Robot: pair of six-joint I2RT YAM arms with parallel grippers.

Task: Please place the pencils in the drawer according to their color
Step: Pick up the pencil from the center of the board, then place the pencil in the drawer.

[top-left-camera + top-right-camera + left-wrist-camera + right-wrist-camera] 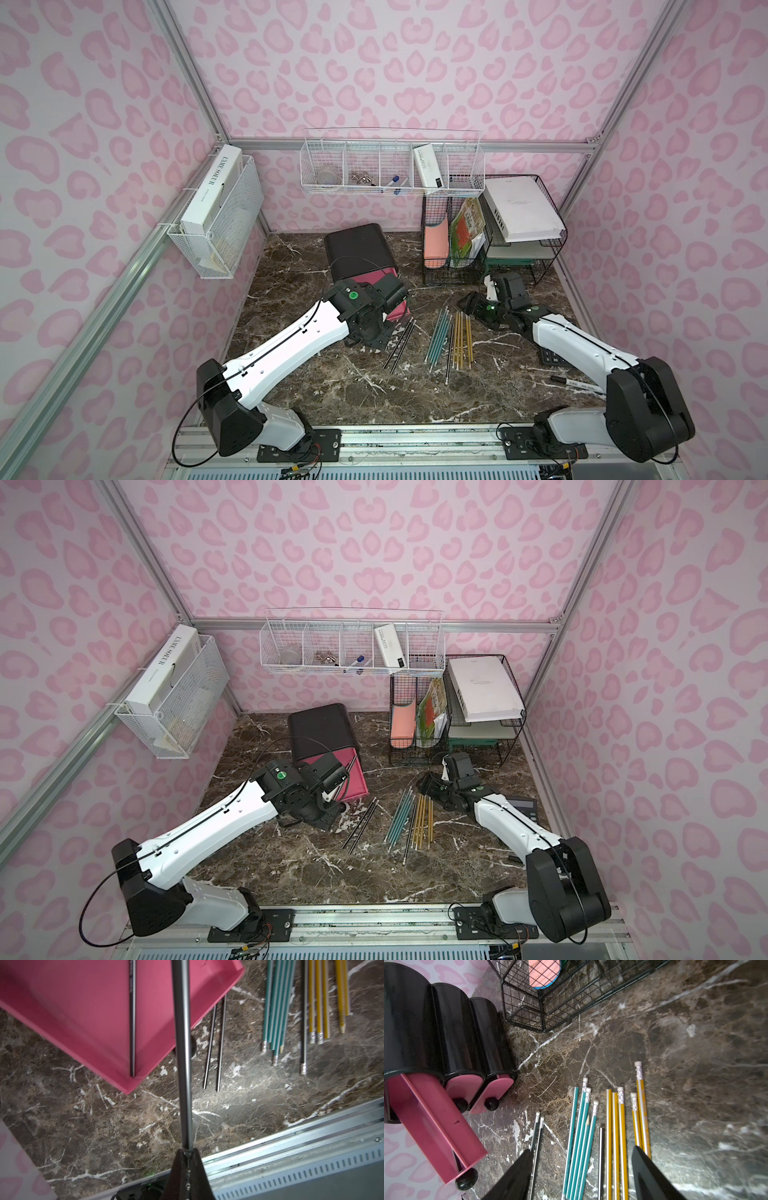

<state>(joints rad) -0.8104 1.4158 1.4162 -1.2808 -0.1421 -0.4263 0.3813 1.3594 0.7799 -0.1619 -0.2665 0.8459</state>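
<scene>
Pencils (451,340) lie grouped by colour in the middle of the desk (332,386). One black pencil (133,1022) is in the open top drawer (83,1012), toward the front left corner. I see left pincer (188,1152) clamped on a grey pencil (182,1043) over it, right pincer (582,1151) spread above the loose ones.

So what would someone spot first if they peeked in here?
The pink spotted walls all around jump out first. Next comes the bright pink drawer, pulled out of the black cabinet near the back of the marble table, with the left arm's jaws shut on a grey pencil partly over it. Beside it, teal pencils and yellow pencils lie in rows mid-table.
</scene>
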